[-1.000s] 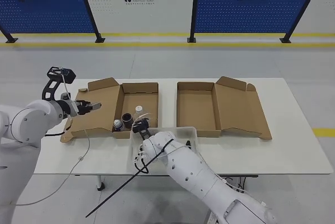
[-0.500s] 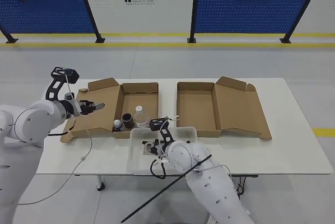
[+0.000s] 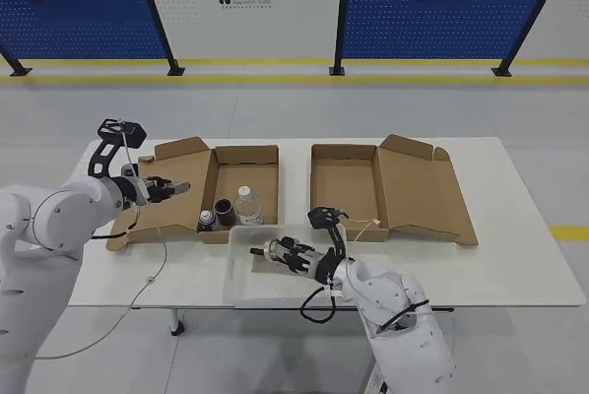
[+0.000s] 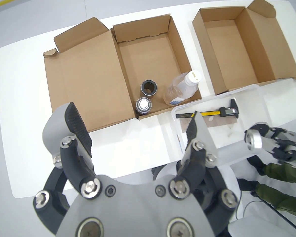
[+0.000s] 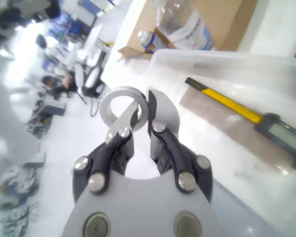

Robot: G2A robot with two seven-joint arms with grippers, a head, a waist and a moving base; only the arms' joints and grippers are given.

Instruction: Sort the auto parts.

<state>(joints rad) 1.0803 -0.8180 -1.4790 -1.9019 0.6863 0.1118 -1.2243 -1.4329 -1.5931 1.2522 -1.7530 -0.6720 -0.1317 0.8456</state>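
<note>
The right gripper (image 5: 143,102) is closed on a flat metal ring (image 5: 124,107), pinching one side of its band, and hangs over a clear plastic bin (image 3: 243,281) at the table's near edge. The left gripper (image 4: 133,117) is spread wide with nothing between its ribbed black pads, above the left cardboard box's (image 4: 148,60) opened lid.

In the bin lies a digital caliper (image 4: 212,112) with a yellow scale and a grey display; its markings are too small to read. Just behind the bin, at the left box's near wall, stand a clear plastic bottle (image 4: 182,88) with a white cap, a spray can (image 4: 143,104) and a black sleeve (image 4: 149,88). The bottle's label carries print, too blurred to read. A second open cardboard box (image 4: 227,48) sits beside it on the white table (image 3: 531,266).
</note>
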